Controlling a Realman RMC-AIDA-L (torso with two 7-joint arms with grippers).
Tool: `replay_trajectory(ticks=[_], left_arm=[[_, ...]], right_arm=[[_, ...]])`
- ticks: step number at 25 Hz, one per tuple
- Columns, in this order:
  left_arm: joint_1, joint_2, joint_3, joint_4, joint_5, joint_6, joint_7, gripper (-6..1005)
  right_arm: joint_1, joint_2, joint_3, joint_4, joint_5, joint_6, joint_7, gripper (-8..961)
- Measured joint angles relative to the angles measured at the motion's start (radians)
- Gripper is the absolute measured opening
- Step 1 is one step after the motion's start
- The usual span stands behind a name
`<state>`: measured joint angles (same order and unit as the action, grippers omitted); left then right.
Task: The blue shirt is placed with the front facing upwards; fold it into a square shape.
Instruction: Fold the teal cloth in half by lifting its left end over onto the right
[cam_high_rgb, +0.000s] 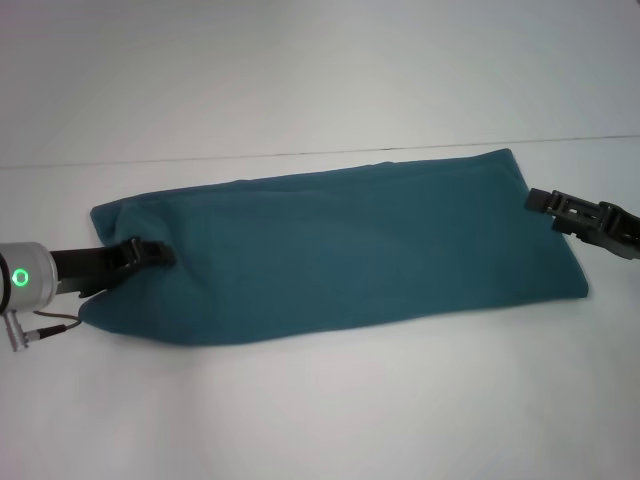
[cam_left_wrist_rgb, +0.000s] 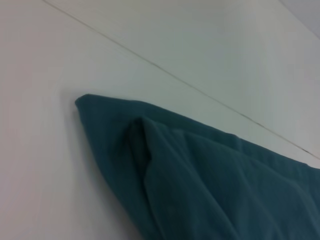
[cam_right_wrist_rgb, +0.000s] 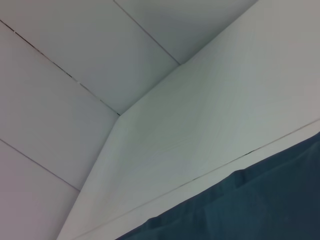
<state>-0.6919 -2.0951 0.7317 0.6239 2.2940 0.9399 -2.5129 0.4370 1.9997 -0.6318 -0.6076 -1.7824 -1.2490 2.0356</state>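
Teal cloth fills the middle of the head view: the shirt (cam_high_rgb: 340, 255) lies on the white table (cam_high_rgb: 320, 410) folded into a long band, running from about 9 o'clock to about 3 o'clock and tilted so its right end sits farther from the robot. No lettering, collar or label shows on the face that is up; the surface is plain, with soft creases along its length. The near edge bulges in a shallow curve, and the far edge lies just short of a thin seam (cam_high_rgb: 250, 155) that crosses the table.

At 9 o'clock the left gripper (cam_high_rgb: 150, 254) reaches in low over the left end of the shirt, its dark tip at the cloth midway between that end's two corners. Whether its jaws are spread or closed, and whether they have any cloth, I cannot tell. The left wrist view shows that end of the shirt (cam_left_wrist_rgb: 190, 175) with layers stacked and a raised fold running back from the pointed corner, flat on the table (cam_left_wrist_rgb: 45, 175).

At 3 o'clock the right gripper (cam_high_rgb: 545, 202) sits at the shirt's right edge, its tip over the edge, nearer the robot than the far corner. Its jaw state cannot be told either. The right wrist view catches only a dark strip of shirt (cam_right_wrist_rgb: 260, 205) edge against the table (cam_right_wrist_rgb: 200, 125).
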Motion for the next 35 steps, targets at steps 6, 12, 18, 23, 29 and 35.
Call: replay_trajectory(ticks=[6, 12, 18, 23, 29, 35], left_arm=[[-0.002, 0.001, 0.0, 0.004, -0.001, -0.002, -0.001, 478], [-0.003, 0.003, 0.0, 0.004, -0.008, 0.002, 0.0, 206], [-0.001, 0.009, -0.009, 0.012, -0.009, 0.028, 0.005, 146], [0.009, 0.011, -0.012, 0.032, -0.012, 0.044, 0.005, 145], [0.022, 0.024, -0.022, 0.044, -0.004, 0.059, 0.006, 145], [0.055, 0.036, -0.05, 0.076, 0.001, 0.074, 0.0, 144]], right_arm=[[0.004, 0.001, 0.001, 0.0, 0.0, 0.004, 0.0, 943], [0.006, 0.001, 0.007, 0.0, 0.0, 0.007, 0.0, 943], [0.003, 0.0, 0.012, 0.0, 0.0, 0.009, 0.0, 943], [0.003, 0.0, 0.012, 0.0, 0.0, 0.014, 0.0, 943], [0.003, -0.003, 0.029, 0.01, 0.0, 0.014, 0.0, 943], [0.003, -0.007, 0.036, 0.015, -0.001, 0.014, 0.0, 943]])
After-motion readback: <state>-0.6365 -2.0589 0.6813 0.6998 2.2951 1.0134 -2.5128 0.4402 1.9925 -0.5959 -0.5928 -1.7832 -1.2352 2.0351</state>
